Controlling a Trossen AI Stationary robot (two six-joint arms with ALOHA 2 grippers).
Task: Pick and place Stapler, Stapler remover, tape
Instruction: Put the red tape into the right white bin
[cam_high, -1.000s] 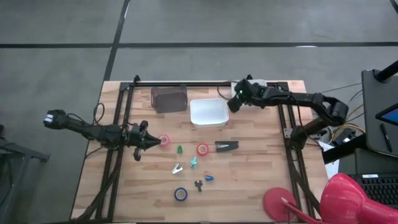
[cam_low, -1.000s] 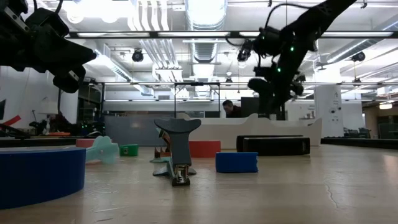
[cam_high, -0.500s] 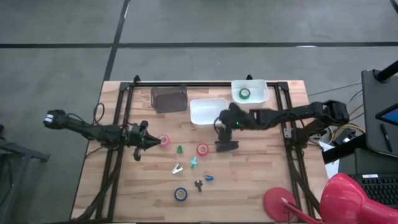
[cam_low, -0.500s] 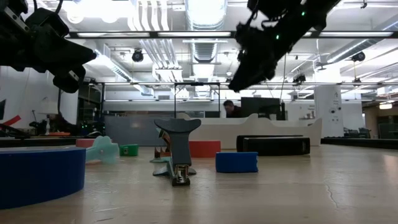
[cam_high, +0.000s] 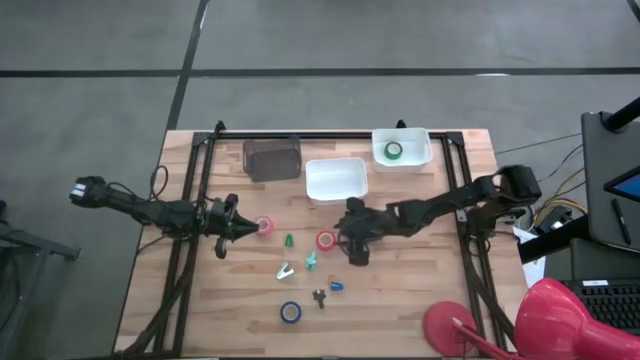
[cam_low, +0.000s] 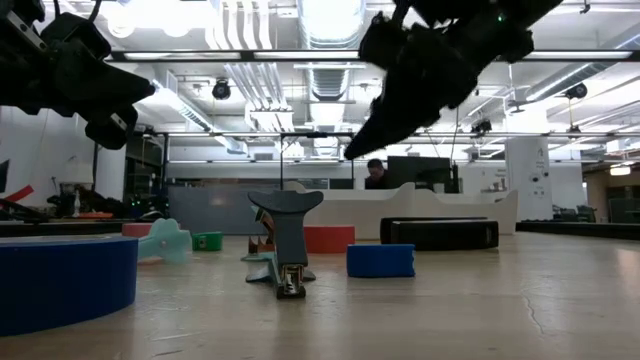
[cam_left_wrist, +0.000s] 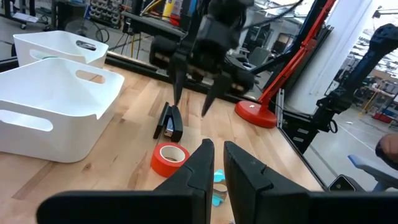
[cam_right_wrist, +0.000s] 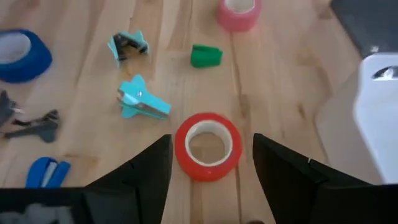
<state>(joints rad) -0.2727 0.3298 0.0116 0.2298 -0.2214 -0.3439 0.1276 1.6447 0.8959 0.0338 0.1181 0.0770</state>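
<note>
Right tool (cam_high: 352, 243): your right arm reaches across the desk (cam_high: 420, 290); its fingers are spread wide and hold nothing, hanging over the stapler (cam_left_wrist: 169, 122).
Right wrist view: the red tape (cam_right_wrist: 208, 145) lies flat between the spread fingers, farther off. The pink tape (cam_right_wrist: 237, 12) and blue tape (cam_right_wrist: 18, 54) also show here.
Left wrist view: you see the black stapler lying flat just beyond the red tape, under the open right tool. The high view hides it beneath the arm.
Left tool (cam_high: 243, 229): at the left side of the desk, fingers nearly together, tips just beside the pink tape, nothing gripped.
Green tape (cam_high: 394, 150): inside the small white bin (cam_high: 424, 143) at the far edge.
Change: half a second ago the right tool stood nearer the large white bin (cam_high: 335, 189); it has since moved toward the near edge. The left arm has not shifted.
</note>
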